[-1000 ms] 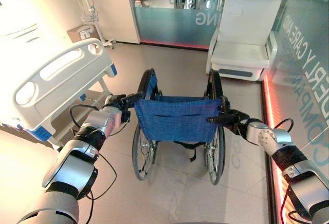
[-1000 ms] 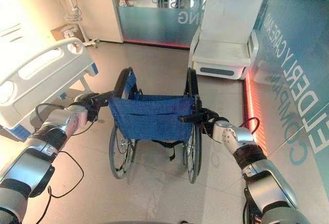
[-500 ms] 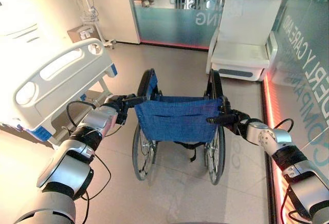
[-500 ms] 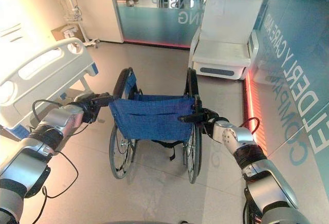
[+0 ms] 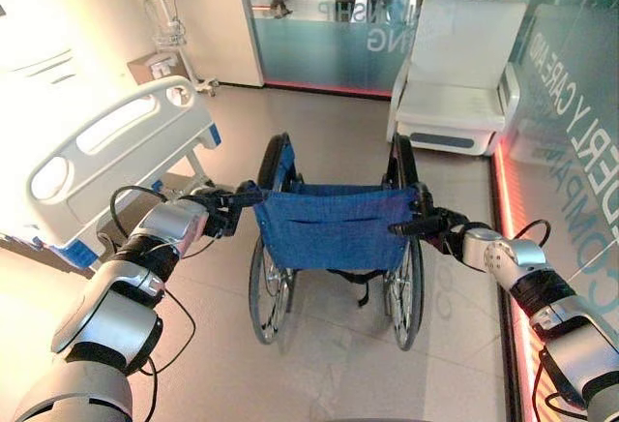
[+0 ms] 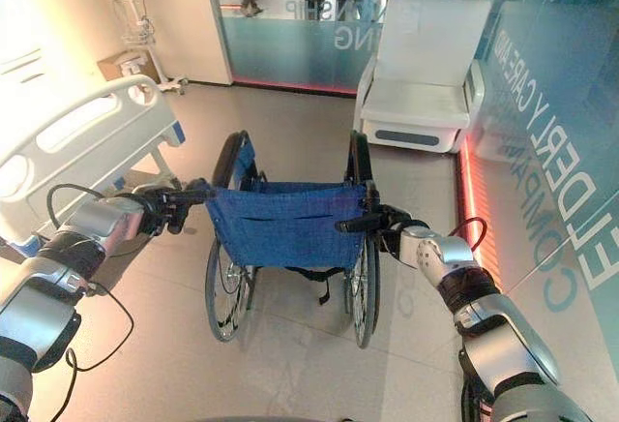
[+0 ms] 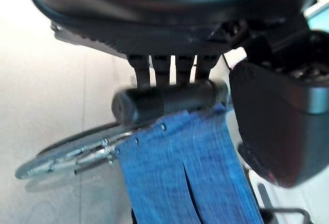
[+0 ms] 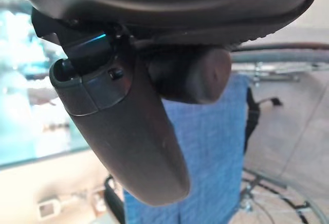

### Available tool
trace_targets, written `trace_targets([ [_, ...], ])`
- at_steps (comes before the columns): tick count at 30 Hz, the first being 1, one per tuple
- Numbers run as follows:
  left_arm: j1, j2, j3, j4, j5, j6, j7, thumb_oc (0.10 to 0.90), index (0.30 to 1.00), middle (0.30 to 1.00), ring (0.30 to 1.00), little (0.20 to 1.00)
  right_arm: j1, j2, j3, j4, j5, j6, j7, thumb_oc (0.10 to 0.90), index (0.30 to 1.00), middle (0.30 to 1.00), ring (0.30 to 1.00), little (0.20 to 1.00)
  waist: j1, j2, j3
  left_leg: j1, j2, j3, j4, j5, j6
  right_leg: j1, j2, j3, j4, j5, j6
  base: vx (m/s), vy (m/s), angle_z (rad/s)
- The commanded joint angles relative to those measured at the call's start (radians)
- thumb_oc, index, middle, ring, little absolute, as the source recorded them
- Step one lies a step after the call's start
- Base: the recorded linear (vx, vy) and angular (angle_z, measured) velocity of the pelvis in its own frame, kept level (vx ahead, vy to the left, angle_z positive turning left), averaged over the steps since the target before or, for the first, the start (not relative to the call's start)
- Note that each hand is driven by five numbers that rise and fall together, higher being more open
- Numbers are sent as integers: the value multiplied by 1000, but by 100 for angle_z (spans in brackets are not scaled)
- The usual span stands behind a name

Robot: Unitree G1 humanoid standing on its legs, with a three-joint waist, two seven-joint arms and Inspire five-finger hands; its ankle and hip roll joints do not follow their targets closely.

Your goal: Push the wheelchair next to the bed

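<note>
Both silver-grey arms reach forward, elbows slightly bent. The left hand (image 5: 215, 217) has its fingers still open at a push handle (image 7: 169, 100); the right hand (image 5: 443, 230) is likewise open at the other handle (image 8: 193, 75).

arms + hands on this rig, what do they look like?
Left arm and right arm: silver-grey shells with black ribbed bands at the joints. Left hand and right hand: dark, glossy, with fingers in a row and a bulky thumb.

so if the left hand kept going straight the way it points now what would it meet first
The left hand is still open at the wheelchair push handle, pointing forward and slightly right. Straight on it would likely press into the backrest frame; beyond looks like open floor, though depth is unclear.
</note>
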Motion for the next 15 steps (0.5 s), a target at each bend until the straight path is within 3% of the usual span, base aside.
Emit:
trace_targets([
  [1,-183,-107,-121,-8,-57,-25,-100,400,300,300,300,300,-291,119,31,13,73,-68,36,502,453,453,453,453,44,-22,-40,-26,-82,23,3,-33,-4,27,-6,-20,2,-18,21,0,0,0],
  [2,-185,-108,-122,-8,-58,-25,-99,400,300,300,300,300,-293,121,31,14,73,-68,35,427,340,340,340,340,44,-22,-40,-26,-82,23,3,-33,-4,27,-7,-21,2,-18,21,0,0,0],
  [3,-191,-112,-124,-8,-55,-24,-96,400,300,300,300,300,-300,126,34,18,81,-69,32,400,300,300,300,300,45,-22,-41,-26,-82,23,3,-33,-4,28,-7,-22,2,-17,21,0,0,0],
  [15,-247,-190,-135,33,-93,-71,-67,400,300,300,300,300,-363,204,48,93,125,-60,27,400,300,300,300,300,51,-23,-51,-26,-86,14,3,-36,-1,30,-12,-21,2,-20,21,6,2,0],
])
